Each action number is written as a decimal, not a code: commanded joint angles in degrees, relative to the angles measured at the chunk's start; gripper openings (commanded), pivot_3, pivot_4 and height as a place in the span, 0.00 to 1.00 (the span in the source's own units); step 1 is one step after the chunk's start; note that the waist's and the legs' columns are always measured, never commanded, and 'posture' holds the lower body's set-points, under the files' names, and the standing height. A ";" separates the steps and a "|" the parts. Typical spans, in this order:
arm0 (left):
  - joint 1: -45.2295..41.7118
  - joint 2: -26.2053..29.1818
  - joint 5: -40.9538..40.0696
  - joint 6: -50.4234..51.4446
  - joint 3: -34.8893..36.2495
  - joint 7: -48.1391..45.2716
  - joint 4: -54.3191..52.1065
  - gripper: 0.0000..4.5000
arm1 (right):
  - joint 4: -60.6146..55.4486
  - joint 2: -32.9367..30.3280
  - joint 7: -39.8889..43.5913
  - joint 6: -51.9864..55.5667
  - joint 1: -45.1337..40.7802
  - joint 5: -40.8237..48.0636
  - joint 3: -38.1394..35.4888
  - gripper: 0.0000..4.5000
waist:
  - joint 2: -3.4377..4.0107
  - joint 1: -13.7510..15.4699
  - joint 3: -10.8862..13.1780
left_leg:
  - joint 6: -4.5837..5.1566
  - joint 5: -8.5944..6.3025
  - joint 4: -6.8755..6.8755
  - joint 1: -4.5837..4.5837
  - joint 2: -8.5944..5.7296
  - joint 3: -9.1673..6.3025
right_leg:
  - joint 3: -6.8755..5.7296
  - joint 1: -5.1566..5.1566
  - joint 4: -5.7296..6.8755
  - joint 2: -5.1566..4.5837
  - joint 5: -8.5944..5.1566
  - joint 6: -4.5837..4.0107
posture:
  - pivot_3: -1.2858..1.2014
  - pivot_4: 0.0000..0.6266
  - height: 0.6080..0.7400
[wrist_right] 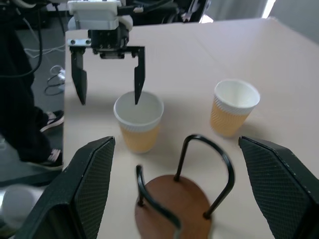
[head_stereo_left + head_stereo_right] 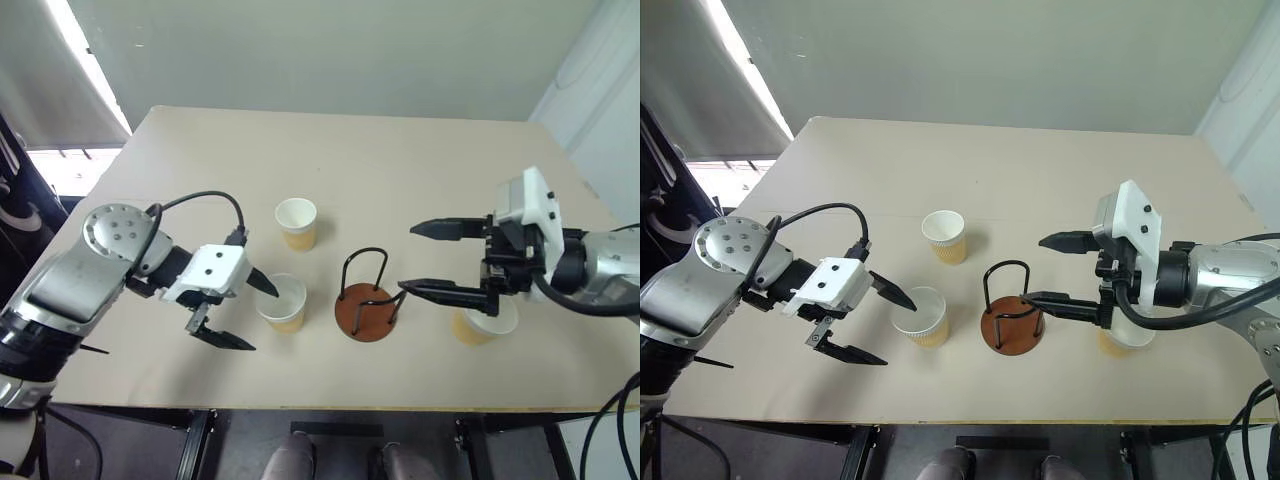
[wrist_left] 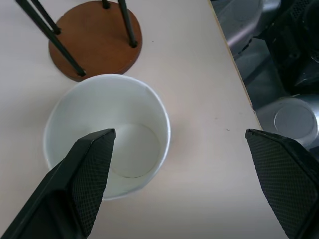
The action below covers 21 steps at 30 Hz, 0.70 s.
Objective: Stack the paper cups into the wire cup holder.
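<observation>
The left gripper stands wide and holds nothing; one finger reaches over the rim of the nearest paper cup, the other sits beside the cup on its outer side, toward the front edge of the surface. That cup stands upright, just beside the wire cup holder, which sits near the middle of the front of the surface with nothing inside its black loops. A second paper cup stands upright farther back, apart from the first. The right gripper is also spread wide and holds nothing, hovering by the holder's other side. A third paper cup stands beneath the right gripper's body, partly hidden.
</observation>
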 commanded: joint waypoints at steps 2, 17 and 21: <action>-1.59 0.15 1.07 -1.83 -0.43 -2.31 -0.66 1.00 | -2.34 -2.67 2.10 -0.96 0.25 2.99 -2.70 0.90 | 0.00 -0.02 0.00 | 0.00 0.00 0.00 0.00 0.00 0.00 | 0.00 0.00 0.01 0.00 0.00 0.00 | 0.52 0.24 1.00; -2.22 -3.48 8.47 -7.86 -3.12 -2.31 2.26 1.00 | -2.14 -4.06 1.92 -1.42 -0.32 4.10 -0.97 0.90 | 0.00 -0.04 -0.01 | 0.00 0.00 0.02 0.00 0.00 0.00 | 0.00 0.00 0.02 0.00 0.00 0.00 | 0.52 0.24 1.00; -2.57 -4.12 8.80 -7.90 -3.43 -2.31 2.57 1.00 | -2.01 -3.92 1.63 -1.52 -0.33 3.80 -0.67 0.90 | -0.01 -0.03 -0.01 | 0.00 0.00 0.02 0.00 0.00 0.00 | 0.00 0.00 0.02 0.00 0.00 0.00 | 0.52 0.24 1.00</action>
